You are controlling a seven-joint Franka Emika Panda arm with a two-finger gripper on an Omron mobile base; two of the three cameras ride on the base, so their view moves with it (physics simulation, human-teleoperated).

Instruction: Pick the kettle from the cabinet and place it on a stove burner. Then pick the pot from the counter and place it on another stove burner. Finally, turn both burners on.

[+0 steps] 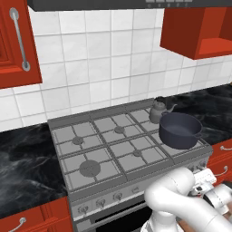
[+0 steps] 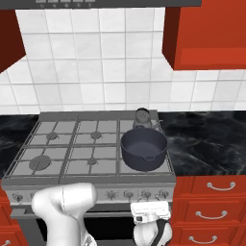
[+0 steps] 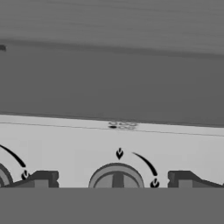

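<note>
Grey kettle (image 1: pixel 158 110) and dark pot (image 1: pixel 180 130) both on the stove (image 1: pixel 68 122).
Kettle sits on the back right burner, pot on the front right one just in front of it. Gripper (image 3: pixel 114 180) hangs low at the stove's front panel, jaws spread wide, empty, either side of a knob (image 3: pixel 116 177).

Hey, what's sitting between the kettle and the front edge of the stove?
The pot sits there, on the front right burner, directly in front of the kettle; both base views show it.
</note>
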